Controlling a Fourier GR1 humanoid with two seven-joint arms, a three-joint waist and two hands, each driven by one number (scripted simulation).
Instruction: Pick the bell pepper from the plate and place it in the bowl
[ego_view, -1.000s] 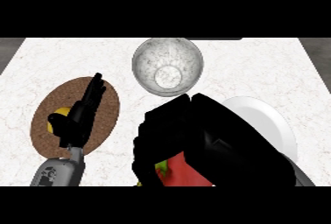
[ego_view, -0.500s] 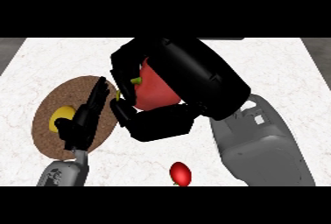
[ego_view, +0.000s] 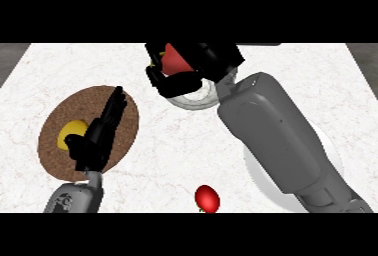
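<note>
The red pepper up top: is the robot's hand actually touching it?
Touching. The head view shows the right hand with its fingers curled round the red bell pepper, above the bowl.

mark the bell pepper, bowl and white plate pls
bell pepper (ego_view: 174, 60), head view, red side showing inside the right hand (ego_view: 193, 67).
bowl (ego_view: 193, 101), head view, near rim below the hand.
white plate (ego_view: 258, 175), head view, left rim beside the forearm.

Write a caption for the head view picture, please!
Right hand holds the red bell pepper over the bowl.
</note>
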